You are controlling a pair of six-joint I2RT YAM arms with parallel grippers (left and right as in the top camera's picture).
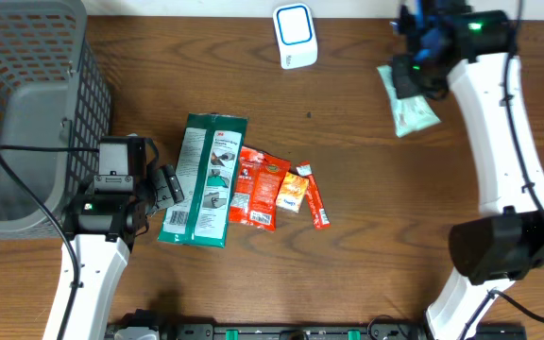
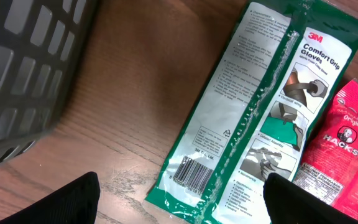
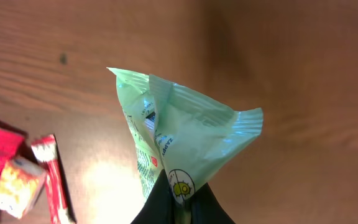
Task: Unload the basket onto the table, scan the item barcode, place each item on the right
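While pinched at one end by the right gripper (image 3: pixel 178 208), pale green packet (image 1: pixel 411 113) hangs over the table's far right; scanner (image 1: pixel 294 36) to its left. Left gripper (image 1: pixel 166 185) spread, farther off.

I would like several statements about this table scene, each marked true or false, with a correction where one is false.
1. The right hand is shut on the pale green packet. True.
2. The left hand grips the green glove packet. False: it is open and grips nothing.
3. The white scanner lies inside the grey basket. False: it stands on the table, apart from the basket.
4. The red Hacks packet lies right beside the glove packet. True.
5. A barcode shows on the upper face of the glove packet. True.
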